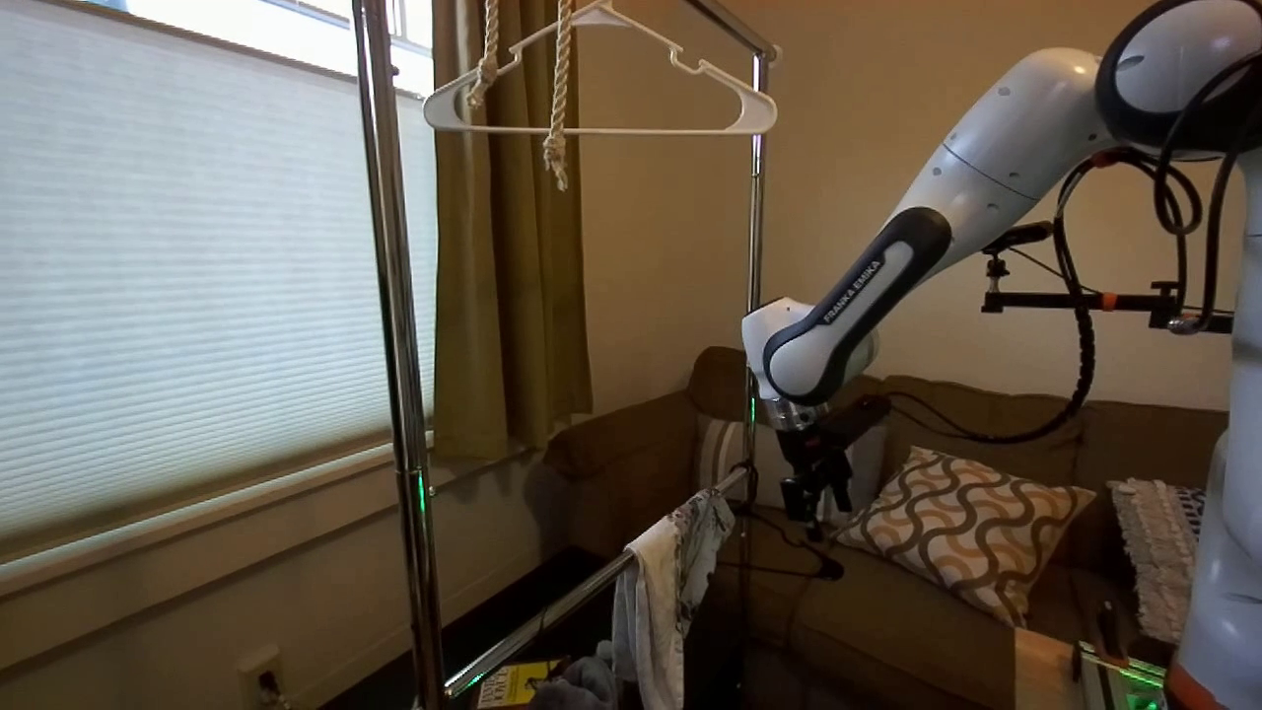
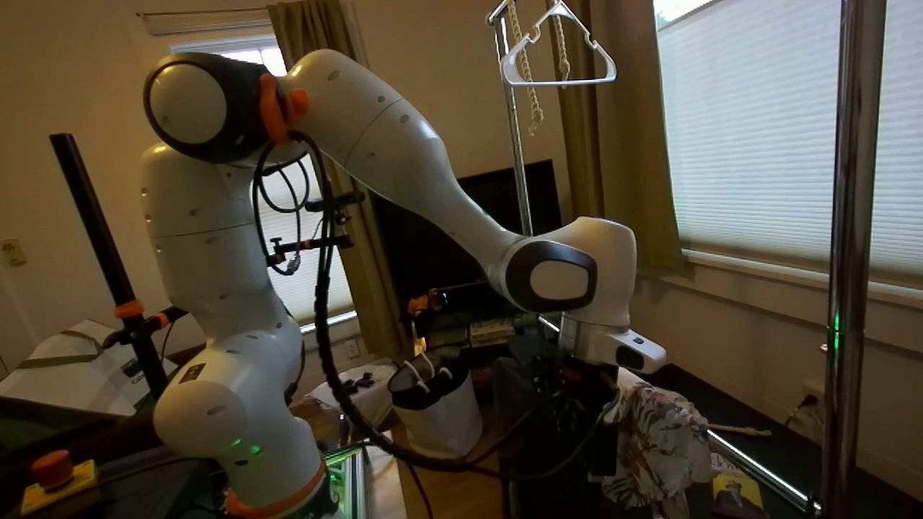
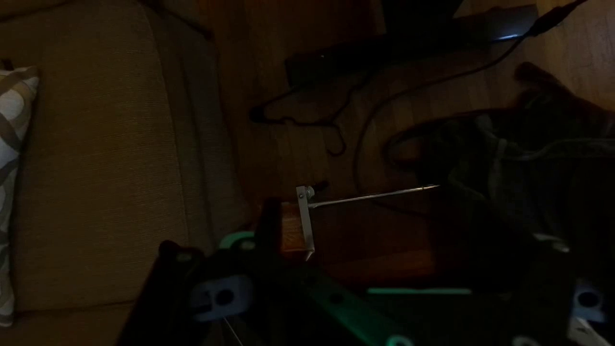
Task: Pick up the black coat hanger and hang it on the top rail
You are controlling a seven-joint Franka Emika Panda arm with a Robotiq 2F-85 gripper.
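The black coat hanger (image 1: pixel 831 569) hangs by its hook on the lower rail, near the far chrome pole. Its shoulder end sticks out below my gripper. A black hanger (image 3: pixel 307 123) also shows against the wooden floor in the wrist view; I cannot tell whether it is the same one. My gripper (image 1: pixel 816 508) points down just above the hanger's outer end, apart from it as far as I see. It looks open and empty, though its fingers are very dark in the wrist view. The top rail (image 1: pixel 732 24) shows only at its far end; its corner also shows in an exterior view (image 2: pixel 497 11).
A white hanger (image 1: pixel 651 131) and knotted ropes (image 1: pixel 560 89) hang high on the rack. Clothes (image 1: pixel 661 592) drape over the lower rail (image 1: pixel 552 611). Chrome poles (image 1: pixel 389 296) stand upright. A brown couch (image 1: pixel 887 621) with a patterned pillow (image 1: pixel 971 523) is behind the gripper.
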